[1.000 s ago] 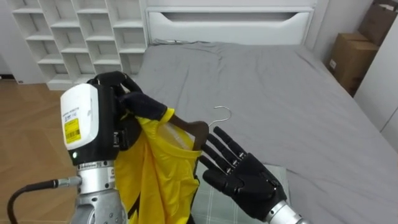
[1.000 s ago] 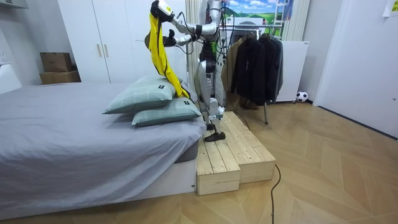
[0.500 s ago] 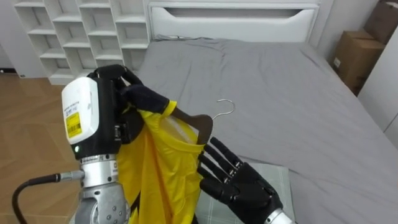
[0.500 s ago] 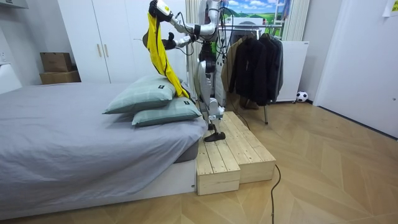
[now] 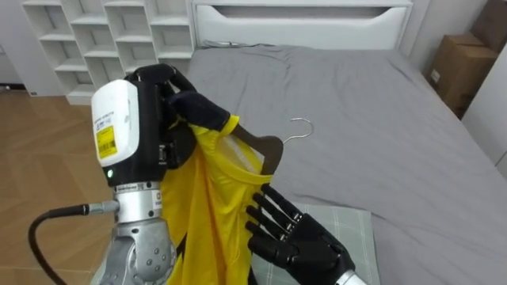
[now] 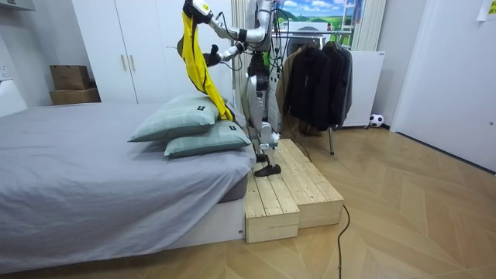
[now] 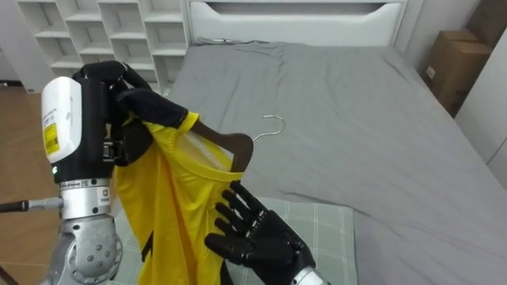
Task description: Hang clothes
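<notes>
L hand (image 5: 188, 109): fingers curling round the shoulder of the yellow garment (image 5: 207, 214) + hanger end, holding both raised high by the bed edge
R hand (image 5: 295, 237): fingers straight + spread, pointing up at the cloth just under the hanger (image 5: 268, 150), gripping nothing
garment: draping off the dark wood hanger, tail hanging down twd the pillows (image 6: 190, 124)
hook (image 5: 299, 129): wire, sticking out free over the bed (image 5: 380, 142)
handling: looking light, thin, floppy, prob slippery; hanger is the only stiff part, so cloth could be sliding off the unheld arm
grip pt: best hold is prob the hanger neck under the hook, not the cloth
rack (image 6: 308, 29): standing behind robot, carrying dark coats (image 6: 318, 77)
</notes>
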You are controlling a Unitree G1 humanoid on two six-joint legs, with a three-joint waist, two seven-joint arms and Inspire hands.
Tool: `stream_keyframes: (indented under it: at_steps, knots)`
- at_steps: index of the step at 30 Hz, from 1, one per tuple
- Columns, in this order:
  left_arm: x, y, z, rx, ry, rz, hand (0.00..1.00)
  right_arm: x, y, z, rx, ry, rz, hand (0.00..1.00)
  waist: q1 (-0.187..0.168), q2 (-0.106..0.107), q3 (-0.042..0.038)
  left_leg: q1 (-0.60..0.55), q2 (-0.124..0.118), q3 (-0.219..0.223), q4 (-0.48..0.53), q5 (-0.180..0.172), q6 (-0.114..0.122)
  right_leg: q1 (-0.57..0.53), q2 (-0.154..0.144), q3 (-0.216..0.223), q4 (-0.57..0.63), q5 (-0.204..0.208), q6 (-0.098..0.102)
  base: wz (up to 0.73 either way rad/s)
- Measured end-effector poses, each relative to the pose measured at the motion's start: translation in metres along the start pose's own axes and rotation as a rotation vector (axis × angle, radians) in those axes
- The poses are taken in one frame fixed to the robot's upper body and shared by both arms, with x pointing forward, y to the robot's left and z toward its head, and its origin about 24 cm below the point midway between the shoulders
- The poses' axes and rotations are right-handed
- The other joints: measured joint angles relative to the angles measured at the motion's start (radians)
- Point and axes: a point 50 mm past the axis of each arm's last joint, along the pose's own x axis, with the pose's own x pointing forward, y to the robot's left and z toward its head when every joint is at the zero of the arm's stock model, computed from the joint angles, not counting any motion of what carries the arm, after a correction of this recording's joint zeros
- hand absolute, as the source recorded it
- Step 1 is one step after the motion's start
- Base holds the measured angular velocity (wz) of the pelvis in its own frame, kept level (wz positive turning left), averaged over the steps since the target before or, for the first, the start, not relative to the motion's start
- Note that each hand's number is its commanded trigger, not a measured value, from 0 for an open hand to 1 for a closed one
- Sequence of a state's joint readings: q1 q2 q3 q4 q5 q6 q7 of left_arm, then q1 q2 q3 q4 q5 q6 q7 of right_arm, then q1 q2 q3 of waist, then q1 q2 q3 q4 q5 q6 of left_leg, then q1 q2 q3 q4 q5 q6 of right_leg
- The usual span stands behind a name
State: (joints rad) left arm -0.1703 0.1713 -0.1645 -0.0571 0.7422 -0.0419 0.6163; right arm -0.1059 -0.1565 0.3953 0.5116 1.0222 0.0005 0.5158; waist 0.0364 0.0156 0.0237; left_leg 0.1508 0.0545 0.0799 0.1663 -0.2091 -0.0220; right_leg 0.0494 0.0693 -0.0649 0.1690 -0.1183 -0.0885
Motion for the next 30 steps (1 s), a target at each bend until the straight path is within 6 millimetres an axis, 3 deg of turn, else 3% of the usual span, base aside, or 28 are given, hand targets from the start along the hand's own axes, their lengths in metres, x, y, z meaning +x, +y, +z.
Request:
stream_keyframes:
  at_steps: [4,12,19,30]
  knots:
    - [0.000,-0.001,0.001,0.004,-0.010,-0.004,1.00,-0.001,0.000,-0.007,-0.009,0.041,0.001,0.00,0.001,0.010,-0.0026,0.001,0.001,-0.001,0.000,0.000,0.000,0.000,0.001,0.000,0.000,0.000,0.000,0.00]
    - [-0.006,-0.012,0.015,0.016,-0.089,-0.065,1.00,-0.003,-0.003,-0.013,-0.093,0.117,-0.004,0.00,-0.004,0.007,-0.0048,0.001,0.000,-0.002,0.000,0.000,0.000,-0.001,0.000,0.005,0.001,0.000,0.000,0.00]
    - [-0.007,-0.017,0.021,0.035,-0.129,-0.114,1.00,0.001,-0.003,-0.010,-0.187,0.156,0.004,0.00,-0.005,0.004,-0.0071,0.002,0.000,-0.002,0.000,0.000,0.000,0.000,0.001,0.007,0.002,0.000,0.000,0.00]
    - [-0.006,-0.011,0.014,0.076,-0.166,-0.128,1.00,-0.012,-0.020,0.004,-0.353,0.211,-0.076,0.00,-0.014,-0.016,-0.0105,0.011,0.000,-0.001,-0.003,0.000,0.000,0.008,0.001,0.006,0.003,0.000,0.000,0.00]
